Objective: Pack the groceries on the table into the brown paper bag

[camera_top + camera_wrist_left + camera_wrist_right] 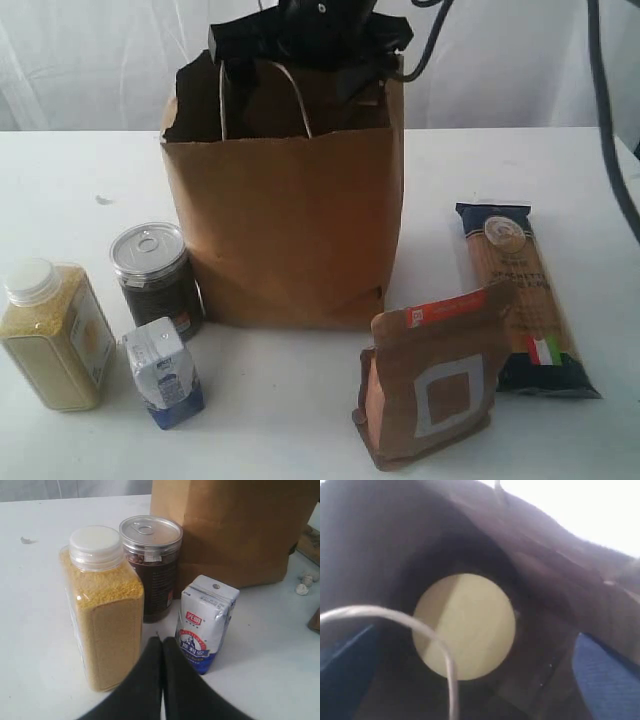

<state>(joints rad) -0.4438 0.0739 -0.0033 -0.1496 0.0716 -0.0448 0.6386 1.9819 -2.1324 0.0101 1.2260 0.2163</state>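
Observation:
The brown paper bag point(290, 230) stands open mid-table. My right gripper point(310, 35) hangs in its mouth, open; its blue pads point(607, 675) sit wide apart above the tan lid of the nut jar point(465, 625), which lies inside the bag, untouched. A cord handle point(420, 627) crosses that view. Left of the bag stand the yellow-grain bottle point(58, 335), the dark pull-tab can point(152, 270) and the blue-white carton point(163, 372). My left gripper point(162, 642) is shut and empty, raised in front of bottle point(102, 610) and carton point(206, 622). The brown pouch point(430, 385) and spaghetti packet point(520, 295) are to the right.
The white table point(80, 180) carries a dark speck point(103, 200) at back left. Dark cables point(605, 120) hang at the right. A few small pale lumps point(305, 582) lie on the table beside the bag in the left wrist view.

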